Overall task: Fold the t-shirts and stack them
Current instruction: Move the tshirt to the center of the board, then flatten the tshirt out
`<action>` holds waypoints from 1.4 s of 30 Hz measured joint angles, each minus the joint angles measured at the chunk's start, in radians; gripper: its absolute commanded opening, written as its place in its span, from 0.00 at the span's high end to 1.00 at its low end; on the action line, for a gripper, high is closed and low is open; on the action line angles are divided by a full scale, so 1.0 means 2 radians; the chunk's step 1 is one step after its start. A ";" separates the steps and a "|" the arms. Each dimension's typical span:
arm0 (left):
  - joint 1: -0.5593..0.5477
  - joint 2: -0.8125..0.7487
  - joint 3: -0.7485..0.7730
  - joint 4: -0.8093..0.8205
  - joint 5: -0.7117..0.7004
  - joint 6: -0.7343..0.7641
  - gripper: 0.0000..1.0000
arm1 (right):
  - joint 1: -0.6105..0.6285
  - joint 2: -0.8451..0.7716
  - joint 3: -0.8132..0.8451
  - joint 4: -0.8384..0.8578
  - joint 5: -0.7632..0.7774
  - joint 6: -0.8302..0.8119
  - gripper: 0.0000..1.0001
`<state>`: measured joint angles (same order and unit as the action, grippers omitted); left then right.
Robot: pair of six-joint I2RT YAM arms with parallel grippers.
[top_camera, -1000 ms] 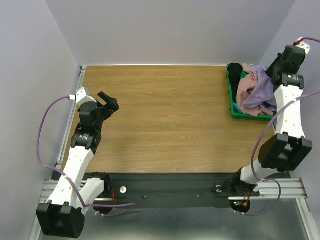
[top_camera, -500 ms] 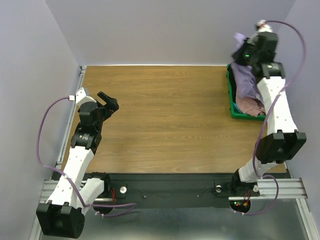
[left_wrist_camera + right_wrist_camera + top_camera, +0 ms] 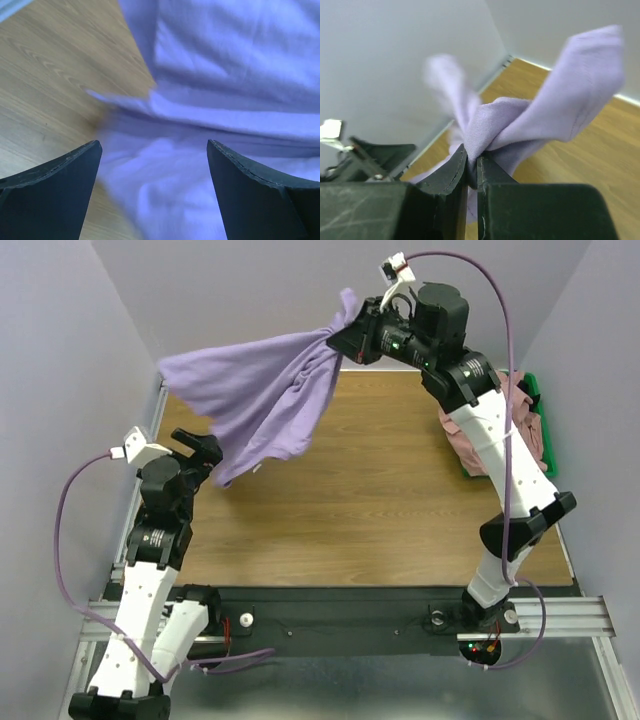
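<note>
- While the lavender t-shirt [image 3: 255, 400] swung over, left gripper [image 3: 200, 447] waited wide open, far left of the green bin [image 3: 533, 388].
- That shirt had left the bin and hung airborne left of it.
- Near its top, right gripper [image 3: 471, 167] pinched bunched fabric; pink t-shirt [image 3: 527, 420] stayed in bin.
- Laying it flat seemed next.

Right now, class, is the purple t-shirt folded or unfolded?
Unfolded. The purple t-shirt hangs bunched from the right gripper, which pinches one end, and the rest billows loose above the table.

The wooden table [image 3: 380, 500] carried a green bin [image 3: 536, 400] at its far right corner, with a pink shirt [image 3: 527, 415] heaped inside.
</note>
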<state>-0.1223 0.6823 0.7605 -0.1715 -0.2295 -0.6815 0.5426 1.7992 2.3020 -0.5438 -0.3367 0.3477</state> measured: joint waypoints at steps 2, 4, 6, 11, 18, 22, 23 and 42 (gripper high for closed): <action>0.000 -0.018 0.001 -0.010 -0.013 -0.009 0.01 | -0.004 -0.023 -0.052 0.008 0.022 0.009 0.95; 0.000 -0.031 0.001 -0.021 -0.027 -0.017 0.01 | -0.005 -0.057 -0.127 0.010 0.076 0.020 0.91; 0.000 -0.039 0.001 -0.032 -0.038 -0.024 0.01 | -0.005 -0.092 -0.211 0.016 0.128 0.027 0.85; 0.000 -0.047 -0.007 -0.036 -0.046 -0.038 0.01 | -0.027 -0.150 -0.434 0.019 0.262 0.052 0.56; 0.000 0.039 -0.036 -0.025 -0.014 -0.040 0.01 | -0.140 -0.107 -0.548 0.003 0.318 0.068 0.00; 0.000 0.100 -0.051 -0.021 0.011 -0.040 0.02 | -0.135 -0.145 -0.566 0.005 0.308 0.072 0.00; 0.000 0.112 -0.056 -0.021 0.017 -0.040 0.02 | -0.129 -0.164 -0.577 0.012 0.298 0.073 0.00; 0.000 0.234 -0.097 0.068 0.077 -0.037 0.02 | 0.030 -0.094 -0.690 0.082 0.259 0.131 0.00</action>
<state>-0.1223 1.1496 0.5667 -0.0349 -0.0761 -0.7551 0.6033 1.6108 0.9211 -0.3801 0.1818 0.6098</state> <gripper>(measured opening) 0.985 0.998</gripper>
